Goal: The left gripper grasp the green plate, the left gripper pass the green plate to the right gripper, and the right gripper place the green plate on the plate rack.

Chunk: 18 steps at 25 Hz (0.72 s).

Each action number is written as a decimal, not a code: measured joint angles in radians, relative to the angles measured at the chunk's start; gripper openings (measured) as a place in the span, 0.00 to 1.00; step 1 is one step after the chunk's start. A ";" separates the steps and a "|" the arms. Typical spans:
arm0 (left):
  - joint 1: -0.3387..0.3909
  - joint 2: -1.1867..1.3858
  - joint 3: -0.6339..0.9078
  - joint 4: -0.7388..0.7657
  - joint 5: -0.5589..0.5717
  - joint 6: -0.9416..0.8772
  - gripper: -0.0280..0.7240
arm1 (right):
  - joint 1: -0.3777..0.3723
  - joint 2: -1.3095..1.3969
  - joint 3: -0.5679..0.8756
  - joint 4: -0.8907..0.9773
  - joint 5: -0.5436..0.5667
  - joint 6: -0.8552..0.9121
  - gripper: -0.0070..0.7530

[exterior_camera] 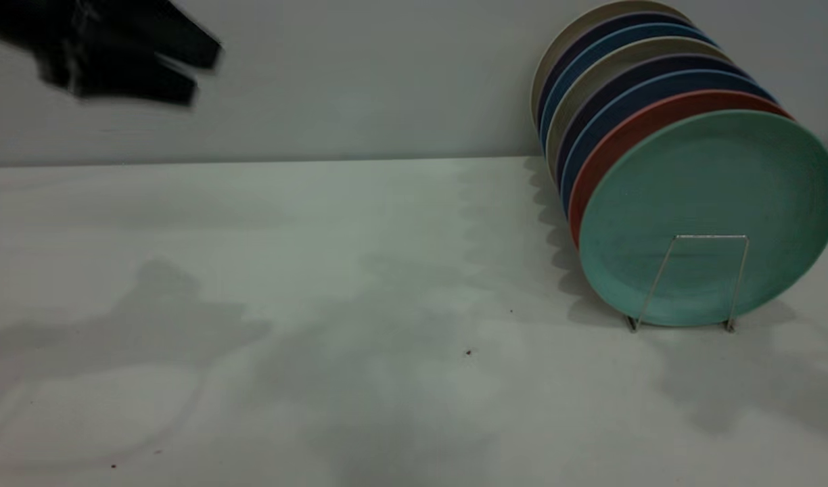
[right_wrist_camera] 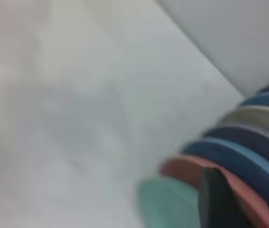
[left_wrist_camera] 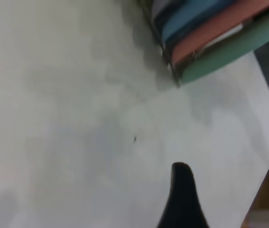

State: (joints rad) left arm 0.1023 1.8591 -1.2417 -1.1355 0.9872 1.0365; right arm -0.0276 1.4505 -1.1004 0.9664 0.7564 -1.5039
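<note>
1. While the green plate (exterior_camera: 708,216) is standing upright at the front of the plate rack (exterior_camera: 691,281), the task is looking finished.
2. Left gripper (exterior_camera: 201,71) is hovering well apart — fingers spread, holding nothing.
3. Right gripper is part open — parking is probably next.

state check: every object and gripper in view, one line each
green plate: on edge, frontmost slot of the rack, held by no gripper
plate rack: on the table, front wire loop bare ahead of the green plate
pink plate: on edge, directly behind the green plate
left gripper: raised at upper left, holding nothing
right gripper: by the plates
</note>
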 joint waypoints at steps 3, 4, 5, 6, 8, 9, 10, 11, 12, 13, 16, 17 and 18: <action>0.027 -0.127 0.000 0.029 0.039 -0.060 0.81 | 0.000 -0.126 0.000 -0.058 0.085 0.324 0.39; 0.030 -0.175 0.000 0.059 0.054 -0.081 0.81 | 0.000 -0.169 0.000 -0.097 0.123 0.417 0.39; 0.032 -0.225 0.000 0.090 0.067 -0.100 0.81 | 0.000 -0.203 0.000 -0.152 0.169 0.522 0.39; 0.033 -0.267 0.000 0.140 0.084 -0.134 0.81 | 0.000 -0.241 0.000 -0.213 0.220 0.620 0.39; 0.033 -0.359 0.000 0.249 0.103 -0.195 0.81 | 0.000 -0.301 0.000 -0.328 0.314 0.787 0.39; 0.033 -0.408 0.000 0.310 0.109 -0.241 0.81 | 0.000 -0.330 0.000 -0.394 0.362 0.873 0.39; 0.033 -0.456 0.002 0.370 0.116 -0.298 0.81 | 0.000 -0.359 0.000 -0.462 0.400 0.953 0.39; 0.033 -0.502 0.003 0.429 0.122 -0.339 0.81 | 0.000 -0.387 0.002 -0.515 0.438 1.014 0.39; 0.033 -0.539 0.004 0.476 0.128 -0.378 0.81 | 0.000 -0.412 0.008 -0.573 0.461 1.080 0.39; 0.033 -0.580 0.004 0.527 0.137 -0.429 0.81 | 0.000 -0.446 0.020 -0.622 0.468 1.132 0.39; 0.033 -0.683 0.005 0.642 0.178 -0.535 0.81 | 0.000 -0.560 0.102 -0.739 0.479 1.221 0.39; 0.033 -0.708 0.006 0.666 0.179 -0.562 0.81 | 0.000 -0.604 0.144 -0.773 0.482 1.244 0.39; 0.033 -0.731 0.008 0.692 0.180 -0.594 0.81 | 0.000 -0.648 0.189 -0.799 0.484 1.268 0.39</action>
State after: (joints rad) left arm 0.1350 1.1283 -1.2332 -0.4430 1.1671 0.4423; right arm -0.0276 0.8025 -0.9115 0.1670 1.2404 -0.2361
